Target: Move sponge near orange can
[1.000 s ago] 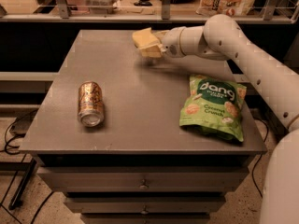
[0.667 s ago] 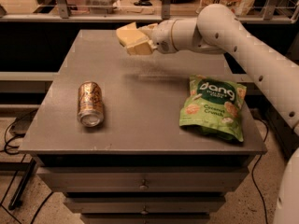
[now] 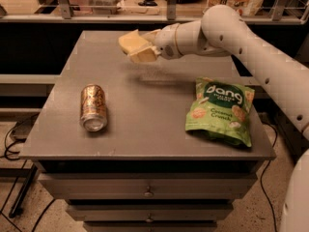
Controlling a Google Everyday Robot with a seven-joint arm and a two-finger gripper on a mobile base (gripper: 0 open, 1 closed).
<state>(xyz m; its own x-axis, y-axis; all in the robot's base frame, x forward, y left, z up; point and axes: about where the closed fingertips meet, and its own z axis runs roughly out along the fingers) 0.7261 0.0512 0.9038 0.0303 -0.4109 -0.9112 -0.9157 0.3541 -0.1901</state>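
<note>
The orange can [image 3: 93, 107] lies on its side at the left of the grey table [image 3: 145, 124], its silver end toward the front. My gripper [image 3: 131, 48] hangs above the back middle of the table, up and to the right of the can. It is shut on a small pale yellow block, the sponge [image 3: 144, 57]. The sponge's dark green layer is hidden. The sponge is off the table, and its shadow falls on the tabletop below.
A green snack bag [image 3: 220, 111] lies at the right of the table. My white arm [image 3: 251, 47] reaches in from the right over the back edge. Drawers sit under the tabletop. Shelves and a rail stand behind the table.
My gripper has moved left across the back of the table with the sponge, and has come a little forward toward the can. The can and the bag have not moved.
</note>
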